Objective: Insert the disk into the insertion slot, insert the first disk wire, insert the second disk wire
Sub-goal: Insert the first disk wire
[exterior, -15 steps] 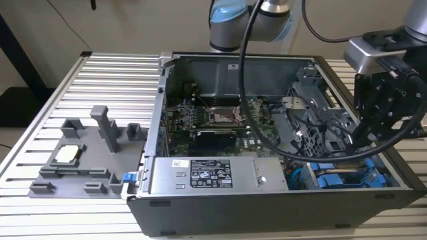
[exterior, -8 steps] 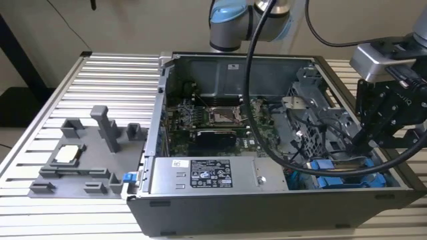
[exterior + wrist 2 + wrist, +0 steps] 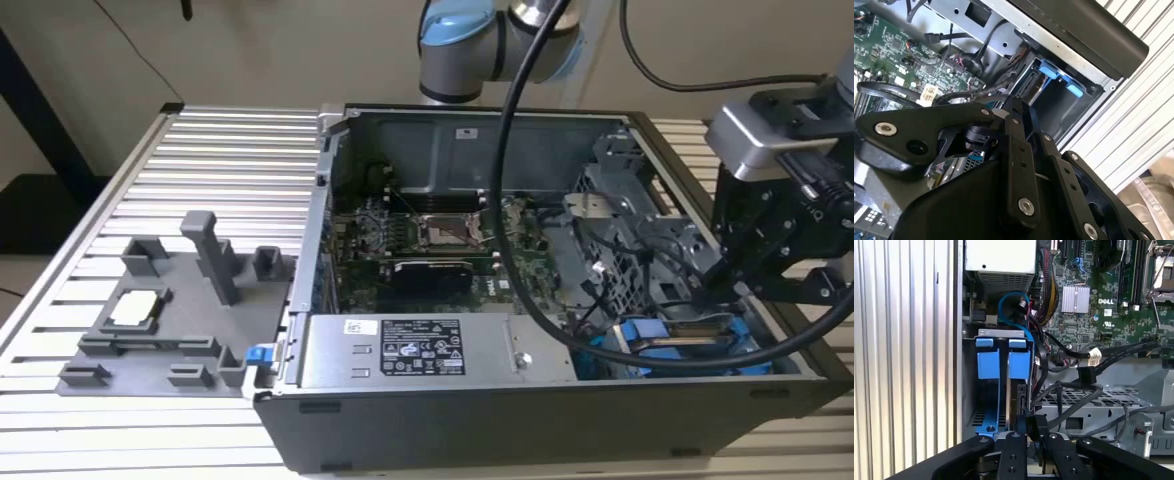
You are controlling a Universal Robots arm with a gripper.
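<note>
While the slatted table (image 3: 200,160) carries the open computer case (image 3: 534,420) across its middle and 3 o'clock side in the exterior view, all the action's down at roughly 4 o'clock. That's where the gripper (image 3: 727,288) dips into the case by the insertion slot (image 3: 1061,110). The disk (image 3: 1019,365) sits on edge in that slot, blue carrier and all. The fingers (image 3: 1013,450) are pulled in narrow, pinching the plug of a black disk wire (image 3: 1036,427) just beside the disk.
</note>
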